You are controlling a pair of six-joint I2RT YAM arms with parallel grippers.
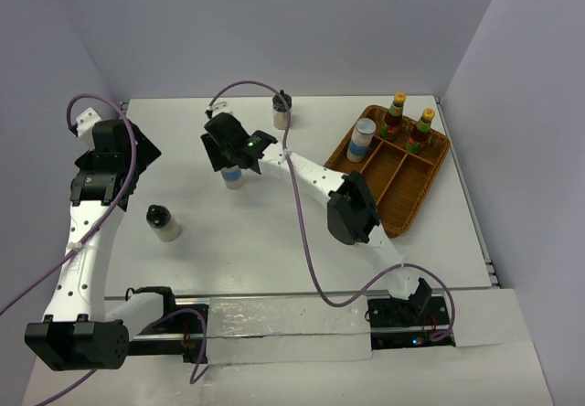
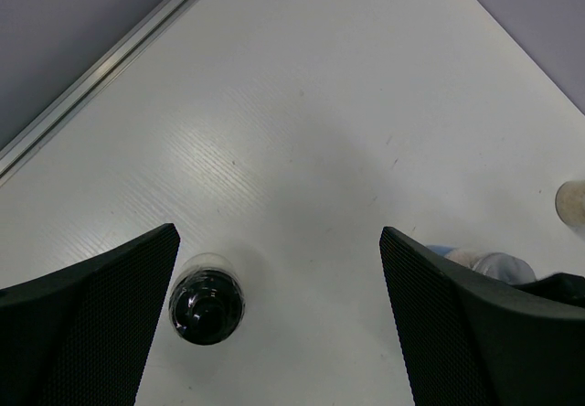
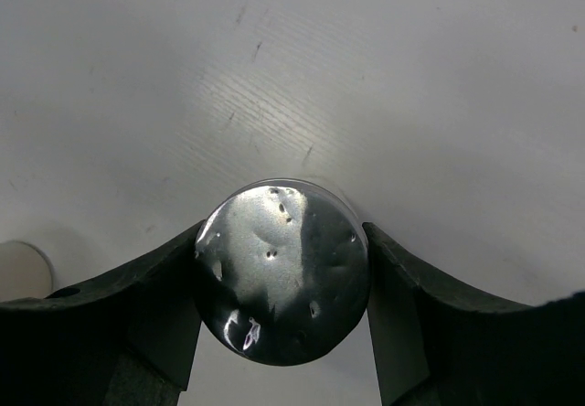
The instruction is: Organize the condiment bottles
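My right gripper (image 1: 234,156) is shut on a silver-lidded white bottle with a blue band (image 1: 233,178) at mid-table; its jaws press both sides of the silver lid (image 3: 281,271). I cannot tell whether the bottle is lifted. My left gripper (image 1: 123,154) is open and empty, high over the left side. A black-capped squat bottle (image 1: 163,223) stands below it, near the left finger in the left wrist view (image 2: 207,307). A second black-capped bottle (image 1: 281,111) stands at the back. In the wicker basket (image 1: 402,207) stand another silver-lidded bottle (image 1: 363,139) and two yellow-capped bottles (image 1: 395,113) (image 1: 423,127).
The basket sits at the table's right, with several compartments. Purple cables loop over the table from both arms. Walls close the back and both sides. In the left wrist view the held bottle (image 2: 489,263) shows at the right, and a metal rail (image 2: 110,58) runs along the table edge.
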